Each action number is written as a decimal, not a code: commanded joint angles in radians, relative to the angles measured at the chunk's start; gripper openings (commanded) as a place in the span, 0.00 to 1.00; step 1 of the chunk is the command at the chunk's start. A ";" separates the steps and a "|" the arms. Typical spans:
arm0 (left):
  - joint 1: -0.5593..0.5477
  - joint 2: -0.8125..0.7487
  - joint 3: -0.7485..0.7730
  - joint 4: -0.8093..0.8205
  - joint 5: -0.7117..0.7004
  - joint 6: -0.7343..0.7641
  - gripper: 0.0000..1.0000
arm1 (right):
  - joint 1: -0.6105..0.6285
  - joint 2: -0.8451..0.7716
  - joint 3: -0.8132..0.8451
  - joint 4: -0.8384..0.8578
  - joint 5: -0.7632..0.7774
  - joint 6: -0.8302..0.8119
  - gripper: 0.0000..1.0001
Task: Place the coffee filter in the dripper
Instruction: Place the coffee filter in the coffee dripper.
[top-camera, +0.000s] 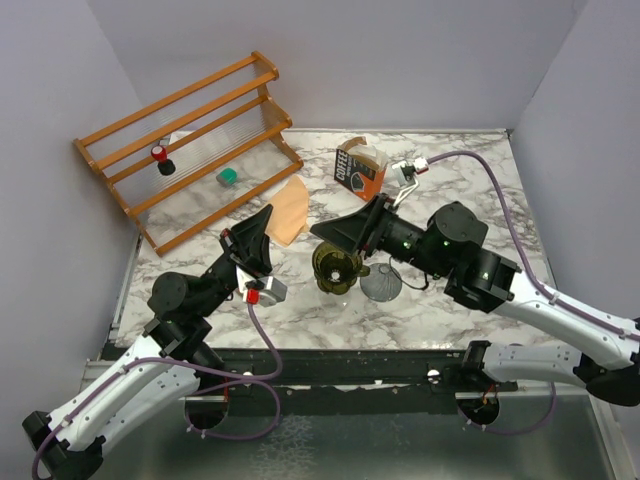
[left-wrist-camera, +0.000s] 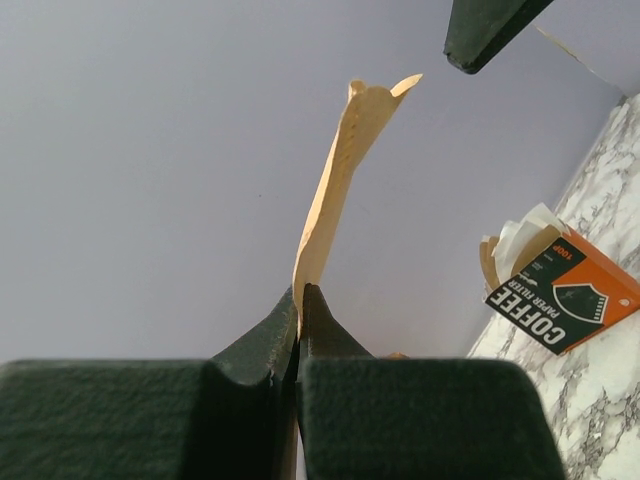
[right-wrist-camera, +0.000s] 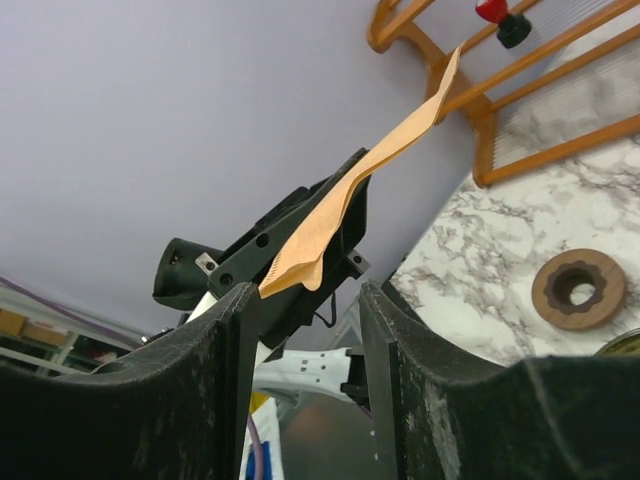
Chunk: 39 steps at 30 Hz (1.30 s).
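My left gripper (top-camera: 262, 222) is shut on the lower edge of a flat brown paper coffee filter (top-camera: 290, 212), which stands up above its closed fingertips (left-wrist-camera: 335, 190). The left gripper (left-wrist-camera: 300, 292) points up and away from the table. My right gripper (top-camera: 322, 232) reaches in from the right, just beside the filter. In the right wrist view its jaws (right-wrist-camera: 308, 292) stand apart, and the filter's near corner (right-wrist-camera: 300, 262) hangs just past the tips, not pinched. The dripper (top-camera: 336, 266), dark olive glass, sits on the marble table below the right gripper.
An orange coffee filter box (top-camera: 360, 168) stands at the back centre. A wooden rack (top-camera: 185, 145) fills the back left. A grey round glass piece (top-camera: 381, 284) lies right of the dripper. A wooden ring (right-wrist-camera: 578, 290) lies on the table.
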 joint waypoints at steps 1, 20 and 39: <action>0.003 -0.001 0.001 0.034 0.006 -0.031 0.00 | 0.008 0.017 -0.019 0.075 -0.054 0.031 0.48; 0.004 0.001 -0.002 0.043 0.031 -0.080 0.00 | 0.007 0.044 -0.056 0.179 -0.082 0.071 0.37; 0.003 0.006 -0.002 0.052 0.061 -0.118 0.00 | 0.007 0.057 -0.065 0.243 -0.077 0.097 0.23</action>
